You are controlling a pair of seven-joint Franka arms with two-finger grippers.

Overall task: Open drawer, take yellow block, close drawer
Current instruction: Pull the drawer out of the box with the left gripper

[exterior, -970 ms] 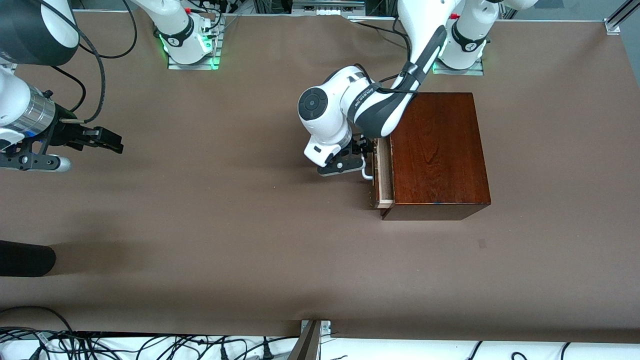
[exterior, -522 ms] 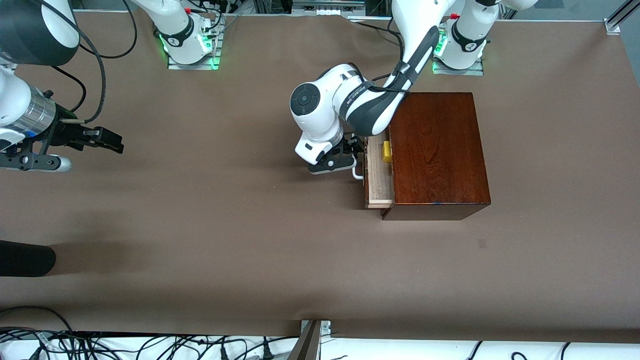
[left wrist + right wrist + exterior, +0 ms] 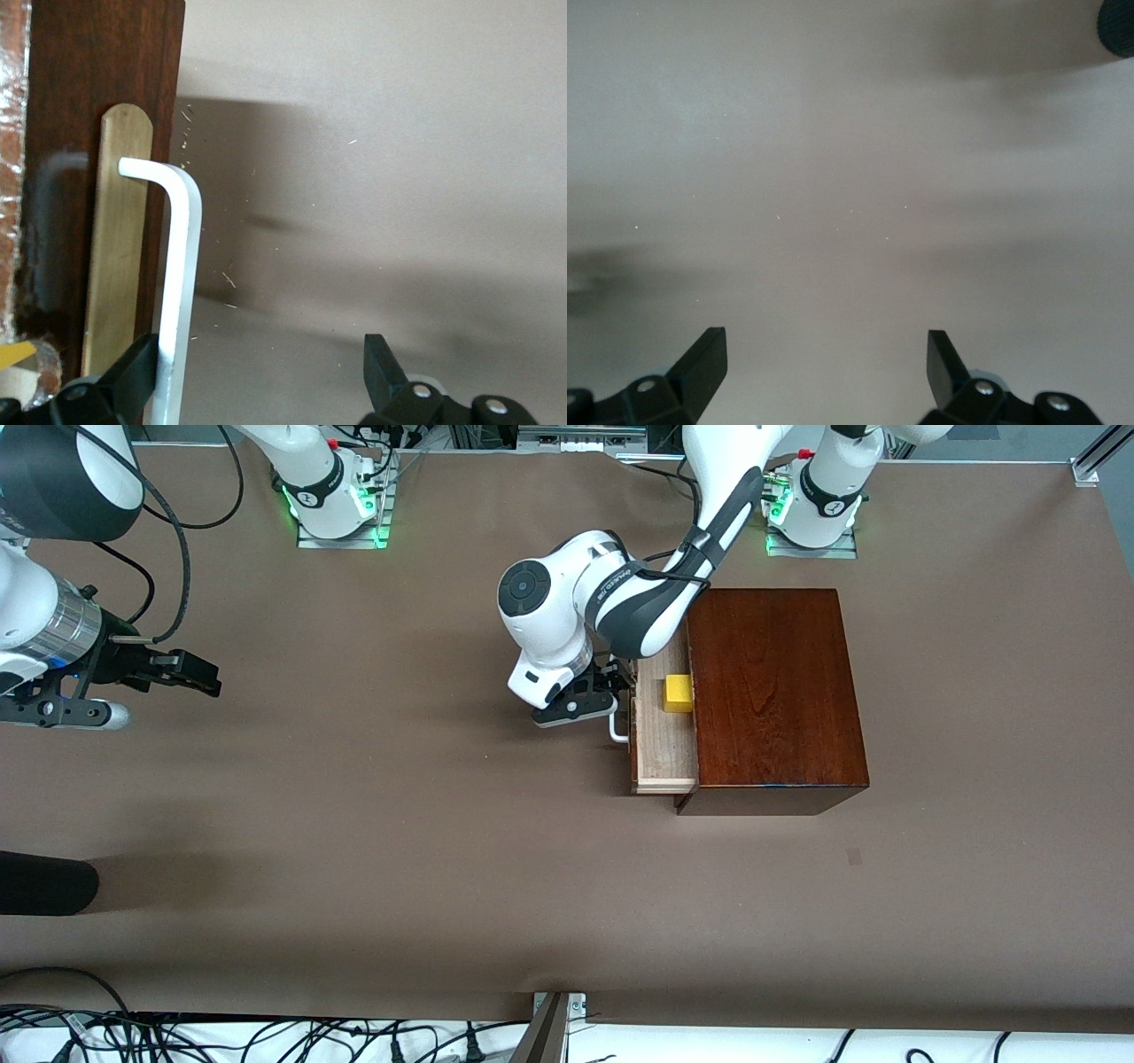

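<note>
Left gripper: I have my left gripper (image 3: pixel 592 701) at the drawer's front, fingers spread wide. In the left wrist view one finger (image 3: pixel 133 376) hooks the white handle (image 3: pixel 174 283); the other stands clear over bare table. It hooks the handle without clamping it.

Change: Over the last second the drawer (image 3: pixel 660 731) has slid out of the box toward the right arm's end of the table, from a narrow crack to roughly a tray's width. The left arm has backed away with it.

Meaning: I judge the opening step nearly done. The yellow block (image 3: pixel 679 693) is now uncovered, sitting in the tray close against the box's edge, so a pick from above looks feasible.

Drawer: Pale, straight-grained wood tray; dark reddish-brown front with a lighter oblong plate under the handle.

Handle: Smooth white loop, round bar with a bent corner.

Box: Glossy dark mahogany box (image 3: pixel 772 691), flat-topped and square-edged.

Block: Small bright cube, matt, crisp corners.

Table: Dull brown table (image 3: pixel 399 850).

Right gripper: My right gripper (image 3: pixel 190 673) waits over the table near its own end, jaws wide, empty.
</note>
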